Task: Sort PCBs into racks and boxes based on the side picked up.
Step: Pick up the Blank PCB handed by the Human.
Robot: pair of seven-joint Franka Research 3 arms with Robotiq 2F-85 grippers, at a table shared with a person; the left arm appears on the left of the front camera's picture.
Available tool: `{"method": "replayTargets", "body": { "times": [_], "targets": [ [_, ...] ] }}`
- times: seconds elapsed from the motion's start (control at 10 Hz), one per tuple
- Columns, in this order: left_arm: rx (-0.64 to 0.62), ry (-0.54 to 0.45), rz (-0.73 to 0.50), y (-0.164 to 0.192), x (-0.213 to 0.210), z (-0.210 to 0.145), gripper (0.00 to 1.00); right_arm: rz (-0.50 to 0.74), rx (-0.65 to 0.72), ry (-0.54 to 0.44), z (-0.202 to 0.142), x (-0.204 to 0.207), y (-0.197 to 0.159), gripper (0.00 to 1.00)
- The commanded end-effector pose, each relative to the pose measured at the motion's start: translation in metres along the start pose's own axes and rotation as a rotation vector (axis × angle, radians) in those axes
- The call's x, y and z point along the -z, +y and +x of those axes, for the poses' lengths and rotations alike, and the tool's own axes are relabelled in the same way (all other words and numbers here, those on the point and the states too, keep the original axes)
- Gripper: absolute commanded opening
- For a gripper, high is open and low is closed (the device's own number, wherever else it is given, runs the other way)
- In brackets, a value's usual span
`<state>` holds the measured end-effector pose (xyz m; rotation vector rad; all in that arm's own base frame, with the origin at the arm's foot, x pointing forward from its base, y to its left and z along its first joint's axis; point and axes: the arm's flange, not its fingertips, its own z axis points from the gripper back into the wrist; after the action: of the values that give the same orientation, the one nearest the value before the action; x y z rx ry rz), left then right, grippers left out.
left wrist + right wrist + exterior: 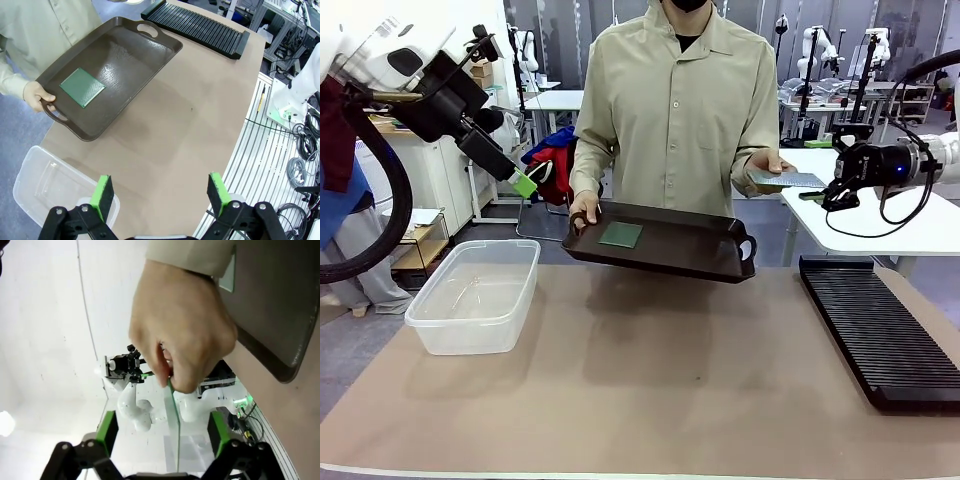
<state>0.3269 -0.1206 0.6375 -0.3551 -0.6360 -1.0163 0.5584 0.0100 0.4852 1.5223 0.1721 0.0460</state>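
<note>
Nearest, on the table: clear box (475, 295) at left, slotted black rack (880, 335) at right, set well apart as separate destinations. Raised over the box's side: left gripper (160, 182), fingers spread wide, holding nothing, probably kept out of the handover path. Farther: brown tray (700, 252) held by the person, green PCB (620, 235) flat on it. Farthest: second PCB (172, 410) offered edge-on by the person's hand (180, 335), between the wide-spread fingers of the right gripper (162, 427), not yet clamped.
</note>
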Motion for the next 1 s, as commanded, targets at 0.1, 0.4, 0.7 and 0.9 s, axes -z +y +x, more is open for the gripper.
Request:
{"method": "replayTargets", "body": {
  "times": [0.1, 0.4, 0.7, 0.9],
  "targets": [
    [0.006, -0.003, 0.007, -0.0005, 0.0011, -0.0008, 1.00, 0.043, -0.064, 0.011, 0.0023, -0.0005, -0.0032, 0.00],
    [0.006, -0.003, 0.007, -0.0005, 0.0011, -0.0008, 1.00, 0.050, -0.066, 0.005, 0.0049, -0.0003, -0.0018, 0.00],
    [0.006, -0.003, 0.007, -0.0005, 0.0011, -0.0008, 1.00, 0.051, -0.066, -0.001, 0.0079, -0.0011, -0.0016, 0.00],
    [0.006, -0.003, 0.007, -0.0005, 0.0011, -0.0008, 1.00, 0.057, -0.058, 0.008, 0.0065, -0.0025, -0.0004, 0.00]
  ]
}}
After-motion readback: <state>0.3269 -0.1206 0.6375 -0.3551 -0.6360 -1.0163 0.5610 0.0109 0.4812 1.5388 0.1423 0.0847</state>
